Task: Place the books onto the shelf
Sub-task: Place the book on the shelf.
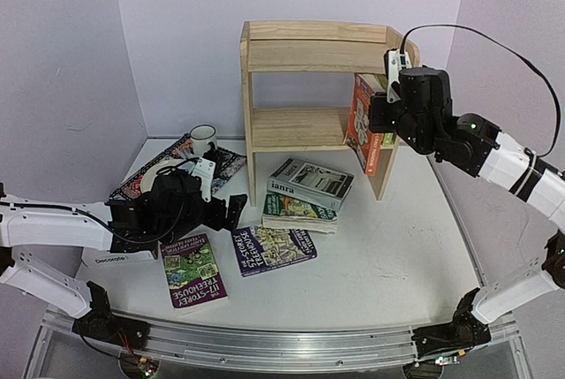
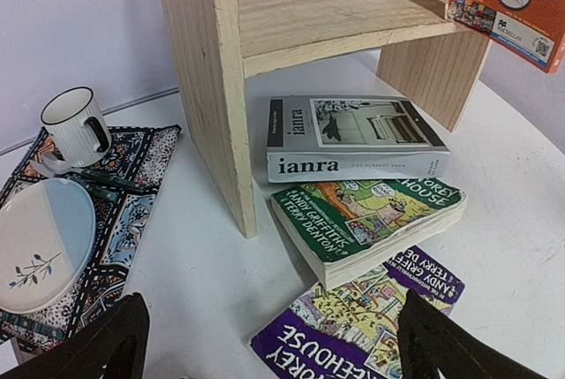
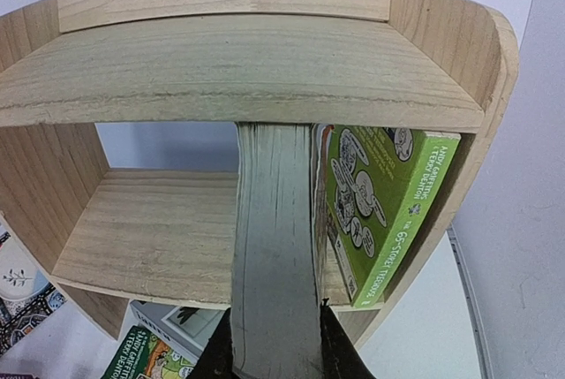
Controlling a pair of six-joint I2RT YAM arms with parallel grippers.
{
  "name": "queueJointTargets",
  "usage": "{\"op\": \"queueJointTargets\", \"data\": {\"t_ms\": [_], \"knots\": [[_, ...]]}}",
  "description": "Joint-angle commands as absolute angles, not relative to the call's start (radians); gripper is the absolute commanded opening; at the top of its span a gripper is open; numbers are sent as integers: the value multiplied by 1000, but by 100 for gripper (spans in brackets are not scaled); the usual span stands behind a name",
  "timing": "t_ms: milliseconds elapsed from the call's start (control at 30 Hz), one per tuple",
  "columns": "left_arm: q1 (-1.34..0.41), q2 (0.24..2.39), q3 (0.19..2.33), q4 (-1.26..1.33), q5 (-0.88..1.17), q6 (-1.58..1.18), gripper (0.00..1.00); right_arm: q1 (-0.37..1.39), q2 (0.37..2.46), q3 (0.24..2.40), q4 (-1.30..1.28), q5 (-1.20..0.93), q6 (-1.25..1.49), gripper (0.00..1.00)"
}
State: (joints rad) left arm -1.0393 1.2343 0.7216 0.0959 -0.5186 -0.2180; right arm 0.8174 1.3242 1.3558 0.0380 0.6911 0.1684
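right end effector (image 3: 277, 348) clamps orange book (image 3: 274, 246) upright at shelf (image 3: 150, 229) mouth, lower tier straight ahead; left end effector (image 2: 275, 344) gaping, empty.

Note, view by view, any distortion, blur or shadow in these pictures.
Top external: soft, even light, shelf sharp. Left wrist: shelf boards bow; fingers of the left gripper dark silhouettes. Right wrist: shelf strongly curved; orange book's page edge looms large.

White mug (image 2: 78, 127) and pale plate (image 2: 40, 242) atop dark patterned placemat (image 2: 132, 189)
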Motion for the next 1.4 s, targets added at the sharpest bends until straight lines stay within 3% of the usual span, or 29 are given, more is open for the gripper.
{"op": "queueJointTargets", "data": {"t_ms": [0, 1367], "knots": [[-1034, 1226, 758, 99, -536, -234, 99, 797, 1331, 1420, 103, 690, 158, 0], [-1035, 1255, 781, 77, -570, -222, 99, 659, 1414, 1429, 281, 588, 100, 0]]}}
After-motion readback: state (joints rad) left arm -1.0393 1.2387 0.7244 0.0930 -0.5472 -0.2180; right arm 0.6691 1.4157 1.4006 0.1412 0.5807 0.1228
